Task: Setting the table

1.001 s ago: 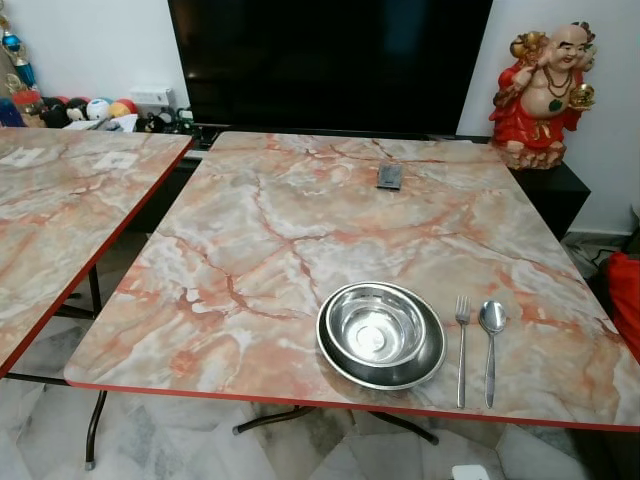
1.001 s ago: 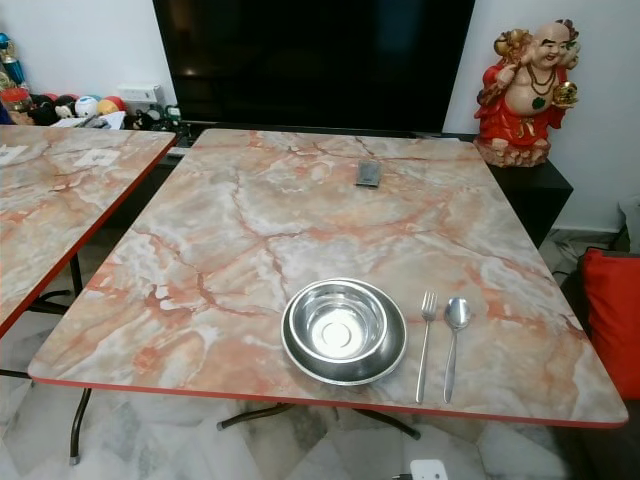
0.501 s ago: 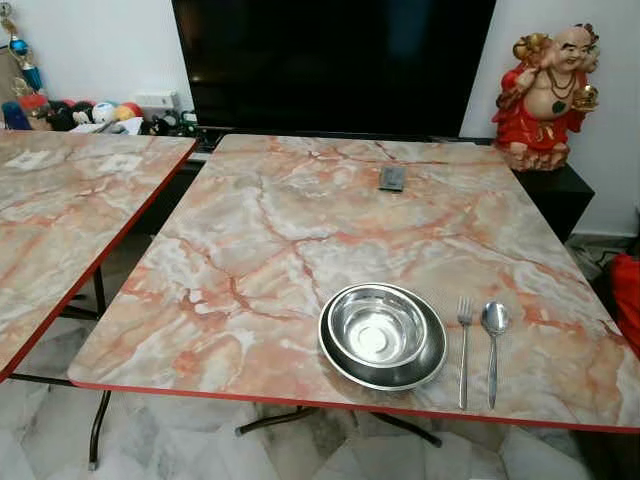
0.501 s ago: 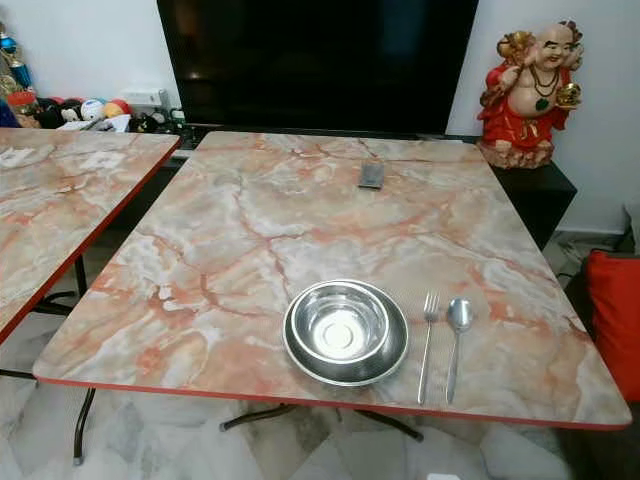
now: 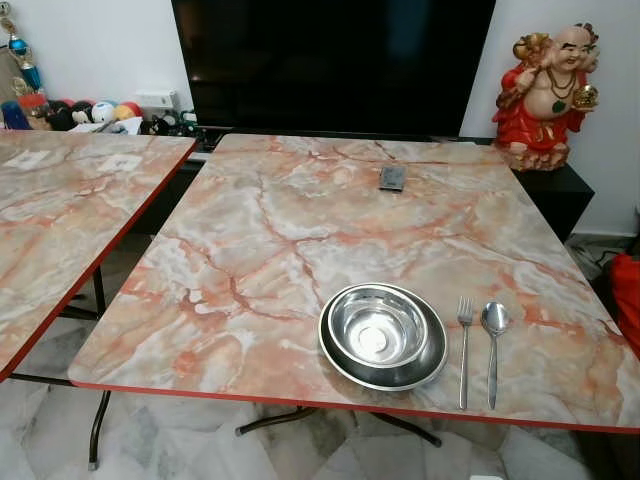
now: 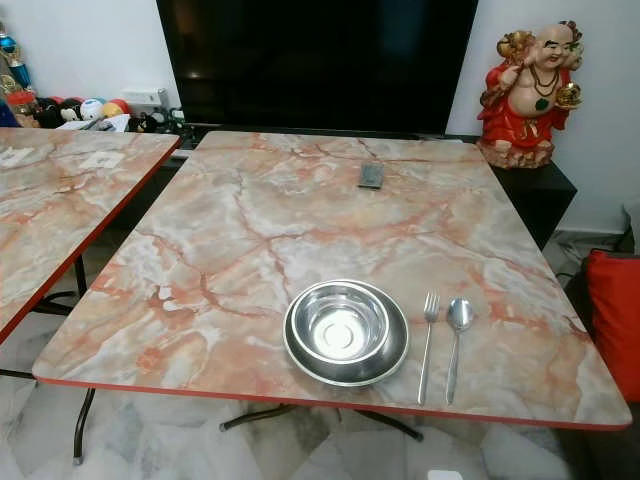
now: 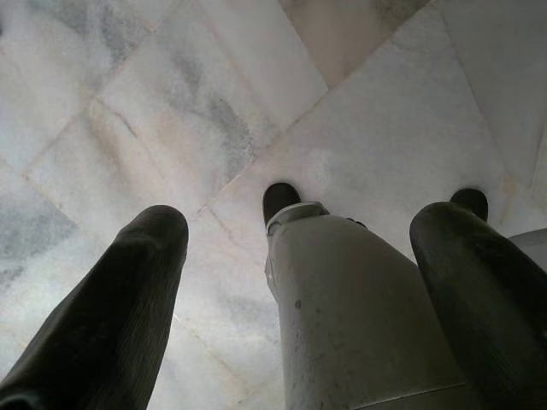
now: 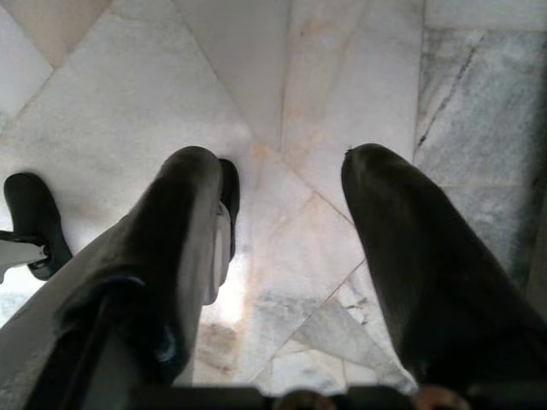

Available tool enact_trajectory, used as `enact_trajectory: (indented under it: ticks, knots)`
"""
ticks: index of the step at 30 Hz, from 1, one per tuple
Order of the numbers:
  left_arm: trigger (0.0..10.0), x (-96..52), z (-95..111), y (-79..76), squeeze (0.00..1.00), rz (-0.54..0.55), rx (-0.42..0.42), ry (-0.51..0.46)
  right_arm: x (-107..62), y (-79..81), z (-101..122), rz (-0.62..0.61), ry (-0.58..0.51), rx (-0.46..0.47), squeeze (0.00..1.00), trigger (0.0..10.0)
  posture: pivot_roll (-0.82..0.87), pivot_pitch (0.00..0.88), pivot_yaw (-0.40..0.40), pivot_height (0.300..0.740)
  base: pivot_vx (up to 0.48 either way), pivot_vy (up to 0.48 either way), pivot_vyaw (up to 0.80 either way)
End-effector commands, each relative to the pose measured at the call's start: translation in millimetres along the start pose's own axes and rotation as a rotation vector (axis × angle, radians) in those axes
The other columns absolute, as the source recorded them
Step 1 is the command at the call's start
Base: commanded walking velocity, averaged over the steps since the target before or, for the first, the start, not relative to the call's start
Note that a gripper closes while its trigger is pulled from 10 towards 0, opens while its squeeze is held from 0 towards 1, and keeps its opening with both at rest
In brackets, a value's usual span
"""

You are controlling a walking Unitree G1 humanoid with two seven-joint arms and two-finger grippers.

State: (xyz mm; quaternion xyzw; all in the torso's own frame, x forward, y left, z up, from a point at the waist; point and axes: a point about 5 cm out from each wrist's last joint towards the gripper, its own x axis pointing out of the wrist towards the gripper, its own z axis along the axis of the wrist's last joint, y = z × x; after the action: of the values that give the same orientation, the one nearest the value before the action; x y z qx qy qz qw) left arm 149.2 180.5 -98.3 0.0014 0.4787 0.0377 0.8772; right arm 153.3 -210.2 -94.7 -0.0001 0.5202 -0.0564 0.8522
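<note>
While both arms hang down idle, the left gripper [image 7: 299,231] points straight at the pale marble floor tiles [image 7: 171,111] with its 2 black fingers [image 7: 128,290] spread wide and nothing between them except a view of the robot's own grey leg and black foot [image 7: 342,299] below. Same deal with the right gripper [image 8: 286,184]: fingers set wide apart, holding nothing, just tile under it. All the table stuff sits well above and ahead of both grippers, up on the pink-and-grey marble-pattern table with the red edge [image 5: 260,240]. Near the table's front edge there's a shiny round steel bowl [image 5: 376,327] nested in a wider, shallow steel plate [image 5: 428,366], and just to the right of that a steel fork [image 5: 463,348] and a steel spoon [image 5: 492,337] lying side by side, close but not touching, handles toward the robot. Further back on the table is a small dark square thing [image 5: 391,178], can't tell what. Behind that, a big black TV screen [image 5: 330,60] and a red laughing Buddha statue [image 5: 548,90] on a black stand, plus a 2nd marble-pattern table [image 5: 60,210] off to the left.
</note>
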Motion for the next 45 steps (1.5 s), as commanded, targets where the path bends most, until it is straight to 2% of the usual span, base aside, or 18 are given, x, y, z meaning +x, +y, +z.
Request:
enact_trajectory:
  ticks: [1, 4, 5, 6, 7, 8, 12, 15, 16, 28, 29, 30, 31, 35, 37, 45]
  knots:
    - [10.0, -1.1, -6.4, -0.9, 0.00, 0.002, 0.002, 0.026, -0.5, -1.4, -4.1, 0.001, 0.010, -0.001, 1.00, 10.0, 0.02, 0.000, -0.016, 0.740, 0.000, 0.000, 0.00]
    - [10.0, -1.2, -6.7, 0.1, 0.00, 0.004, 0.007, 0.026, -1.1, -1.9, -8.7, 0.006, 0.020, -0.012, 1.00, 10.0, 0.02, 0.000, -0.011, 0.740, 0.000, 0.000, 0.00]
    - [10.0, -1.2, -6.8, 0.5, 0.00, 0.004, 0.010, 0.026, -1.3, -1.7, -10.5, 0.013, 0.025, -0.018, 0.83, 10.0, 0.02, 0.000, -0.010, 0.740, 0.000, 0.000, 0.00]
    - [10.0, -1.3, -6.9, 0.7, 0.00, 0.004, 0.012, 0.027, -1.5, -1.5, -11.8, 0.018, 0.028, -0.022, 0.83, 10.0, 0.02, 0.000, -0.010, 0.740, 0.000, 0.000, 0.00]
    - [10.0, -1.3, -7.0, 0.8, 0.00, 0.004, 0.013, 0.027, -1.8, -1.7, -13.7, 0.022, 0.033, -0.031, 0.32, 10.0, 0.02, 0.000, -0.010, 0.740, 0.000, 0.000, 0.00]
    - [10.0, -1.3, -7.1, 1.1, 0.00, 0.005, 0.012, 0.027, -2.1, -2.2, -15.3, 0.019, 0.035, -0.034, 0.00, 10.0, 0.03, 0.000, -0.009, 0.740, 0.000, 0.000, 0.00]
    - [10.0, -1.1, -8.3, 2.5, 0.00, 0.001, 0.075, 0.052, -3.0, -3.4, -20.9, 0.015, 0.042, -0.036, 0.00, 10.0, 0.03, 0.000, -0.007, 0.740, 0.000, 0.000, 0.00]
    - [10.0, -1.3, -8.2, 2.8, 0.00, 0.005, 0.065, 0.046, -3.2, -1.3, -22.6, 0.019, 0.043, -0.042, 0.00, 10.0, 0.02, 0.000, -0.005, 0.740, 0.000, 0.000, 0.00]
    - [10.0, -1.3, -8.3, 2.8, 1.00, 0.006, 0.061, 0.045, -3.2, -0.8, -22.8, 0.020, 0.043, -0.043, 0.00, 10.0, 0.02, 0.000, -0.005, 0.740, 0.000, 0.000, 0.00]
    - [10.0, -1.6, -10.1, 2.5, 1.00, 0.020, 0.052, 0.053, -1.1, 18.7, -17.2, 0.044, 0.033, -0.070, 0.00, 10.0, 0.03, 0.000, -0.013, 0.740, 0.000, 0.000, 0.00]
    - [10.0, -1.7, -10.7, 2.3, 0.86, 0.020, 0.038, 0.057, -1.0, 20.8, -17.1, 0.048, 0.033, -0.079, 0.00, 10.0, 0.03, 0.000, -0.013, 0.740, 0.000, 0.000, 0.00]
    - [10.0, -1.7, -10.7, 2.3, 0.86, 0.020, 0.038, 0.057, -1.0, 20.8, -17.1, 0.048, 0.033, -0.079, 0.00, 10.0, 0.03, 0.000, -0.013, 0.740, 0.000, 0.000, 0.00]
    - [10.0, -1.8, -11.2, 1.8, 0.00, 0.015, 0.026, 0.059, -0.9, 23.3, -16.6, 0.057, 0.030, -0.081, 0.00, 10.0, 0.03, 0.000, -0.013, 0.740, 0.000, 0.000, 0.00]
    - [10.0, -1.9, -11.7, 1.7, 0.00, 0.020, 0.001, 0.059, -0.8, 21.2, -14.6, 0.058, 0.020, -0.084, 0.00, 10.0, 0.03, 0.000, -0.017, 0.740, 0.000, 0.000, 0.25]
    - [10.0, -1.8, -11.0, 1.4, 0.00, 0.018, -0.009, 0.055, -0.9, 13.1, -13.3, 0.048, 0.018, -0.073, 0.00, 10.0, 0.03, 0.000, -0.017, 0.740, 0.000, 0.000, 0.65]
    - [10.0, -1.6, -10.4, 1.3, 0.00, 0.019, -0.011, 0.054, -2.3, -0.7, -16.2, 0.034, 0.023, -0.021, 0.00, 10.0, 0.03, 0.000, -0.018, 0.740, -0.151, 0.274, 0.08]
